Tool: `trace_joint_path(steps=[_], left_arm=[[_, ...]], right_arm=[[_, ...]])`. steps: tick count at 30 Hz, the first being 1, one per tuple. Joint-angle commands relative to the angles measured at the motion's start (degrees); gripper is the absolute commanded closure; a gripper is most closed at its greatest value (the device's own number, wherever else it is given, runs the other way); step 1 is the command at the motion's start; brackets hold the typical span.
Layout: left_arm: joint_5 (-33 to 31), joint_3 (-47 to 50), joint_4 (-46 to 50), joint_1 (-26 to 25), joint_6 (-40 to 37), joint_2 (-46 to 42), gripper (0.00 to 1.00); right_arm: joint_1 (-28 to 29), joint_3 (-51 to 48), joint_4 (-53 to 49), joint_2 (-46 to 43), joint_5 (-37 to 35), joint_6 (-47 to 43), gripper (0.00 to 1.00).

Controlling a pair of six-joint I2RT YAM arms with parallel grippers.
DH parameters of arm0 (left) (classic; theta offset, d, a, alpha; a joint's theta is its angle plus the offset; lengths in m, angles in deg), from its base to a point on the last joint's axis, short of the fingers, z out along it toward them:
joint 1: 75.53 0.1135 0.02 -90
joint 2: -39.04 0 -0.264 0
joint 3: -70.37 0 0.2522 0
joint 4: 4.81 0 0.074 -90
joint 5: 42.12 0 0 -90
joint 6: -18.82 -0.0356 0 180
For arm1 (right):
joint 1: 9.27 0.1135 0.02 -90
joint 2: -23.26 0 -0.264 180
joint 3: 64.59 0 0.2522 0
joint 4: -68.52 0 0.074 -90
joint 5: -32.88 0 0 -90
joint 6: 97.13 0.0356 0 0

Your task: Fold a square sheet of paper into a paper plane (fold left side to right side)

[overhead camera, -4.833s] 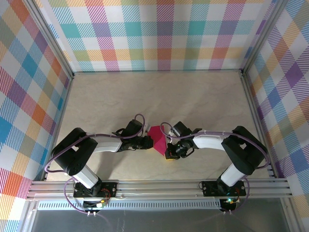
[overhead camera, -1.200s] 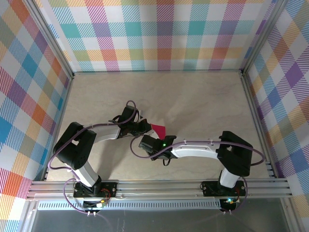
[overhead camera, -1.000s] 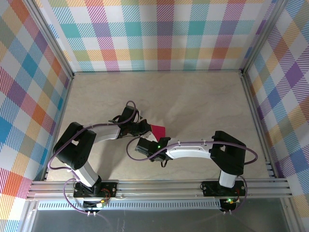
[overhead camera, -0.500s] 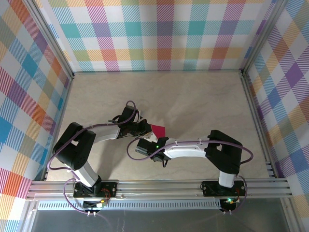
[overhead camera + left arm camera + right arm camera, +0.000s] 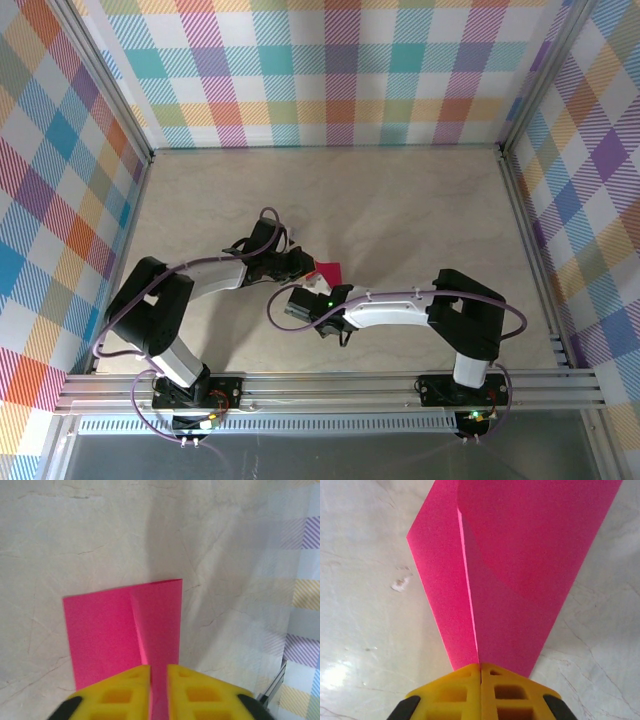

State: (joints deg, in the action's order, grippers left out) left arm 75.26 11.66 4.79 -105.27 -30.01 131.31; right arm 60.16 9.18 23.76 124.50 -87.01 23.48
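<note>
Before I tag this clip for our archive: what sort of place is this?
Probably a robot test cell: plaid backdrop walls box in a pale tabletop, an aluminium rail carries the left arm and right arm, with folded pink paper between them.

Pink paper sheet looked matt and slightly grainy, tabletop was smooth, glossy-ish marble-look, right gripper was plain yellow plastic, dull finish.

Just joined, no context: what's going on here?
Both arms are working a partly folded pink paper in the middle of the table. The right gripper is shut on its narrow end. The left gripper sits at another edge, by a crease, jaws slightly apart. Not a finished plane yet.
</note>
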Motion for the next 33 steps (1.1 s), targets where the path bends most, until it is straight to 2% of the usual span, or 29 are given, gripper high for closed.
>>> trace_joint_path(steps=[1,6,11,15,17,23,33], left_arm=[[-0.57,-0.67,2.85,0.9,-1.89,-3.89,0.74],[-0.33,-1.01,7.25,4.19,-5.32,-8.71,0.64],[1.39,0.45,8.1,7.34,-6.96,-12.38,0.62],[2.68,2.44,7.12,7.32,-7.77,-13.59,0.61],[3.51,3.98,5.63,7.17,-7.3,-13.82,0.61],[3.76,7.03,2.78,4.69,-6.11,-13.37,0.6],[1.96,7.56,-2.57,-1.29,-3.05,-8.52,0.58]], right_arm=[[-1.75,-3.44,4.23,-4.65,4.83,-0.82,1.0],[-6.18,-10.61,13.49,-10.82,15.85,-2.38,1.0],[-11.82,-17.48,22.64,-16.43,28.67,-2.41,1.0],[-17.96,-23.39,31.81,-18.39,41.04,-0.14,1.0],[-20.39,-25.6,35.33,-18.61,44.87,1.08,1.0],[-25.7,-29.86,43.25,-17.68,53.92,3.69,1.0],[-29.24,-31.97,51.41,-14.0,62.2,4.73,1.0]])
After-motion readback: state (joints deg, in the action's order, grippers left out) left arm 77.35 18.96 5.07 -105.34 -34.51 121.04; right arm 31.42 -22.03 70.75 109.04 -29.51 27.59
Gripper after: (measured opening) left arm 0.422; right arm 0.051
